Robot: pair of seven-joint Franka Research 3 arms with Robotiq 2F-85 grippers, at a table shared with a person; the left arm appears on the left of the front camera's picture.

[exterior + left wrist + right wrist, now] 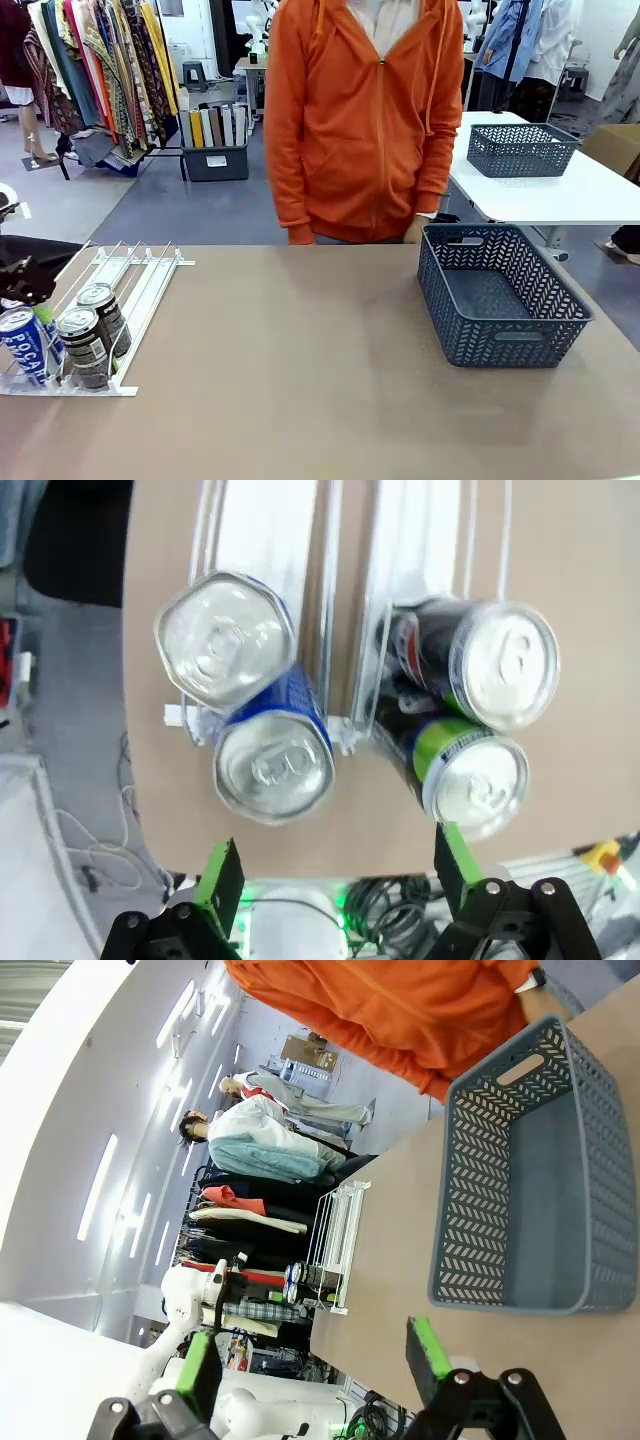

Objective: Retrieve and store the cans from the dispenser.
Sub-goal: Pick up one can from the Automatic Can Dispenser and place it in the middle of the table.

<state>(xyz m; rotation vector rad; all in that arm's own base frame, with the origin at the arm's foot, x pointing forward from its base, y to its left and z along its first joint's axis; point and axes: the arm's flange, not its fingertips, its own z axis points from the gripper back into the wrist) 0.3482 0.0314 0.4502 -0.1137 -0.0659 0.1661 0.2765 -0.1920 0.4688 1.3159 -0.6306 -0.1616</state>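
My left gripper point(335, 865) hangs over the stop end of the dispenser point(265, 530), fingers spread wide and holding nothing. Below me the blue cans point(272, 765) sit one behind the other in one lane and the dark cans point(500, 665) do the same in the next lane, each pair touching.

That crowding is my worry. If I drop down with my fingers this wide, a pad could land on a neighbour's rim, or I could straddle two cans at once. The stop end lies close to the table point(320, 400) edge, so a nudged can could tip over the stops and roll off. A slim, smooth can may also slip if I close on it off-centre.

Well to the right of the dispenser stands the basket point(500, 295), with bare tabletop between, so the carry is long. My right gripper point(312, 1355) is there, fingers apart and not grasping anything, with the basket just ahead of it.

From above, the left wrist view lets me count four tops and see which lane each is in. The front view adds how tall the cans stand above the rails, and the person point(360, 120) standing beyond the dispenser's far side. The right wrist view looks into the basket, which has no can in it yet.
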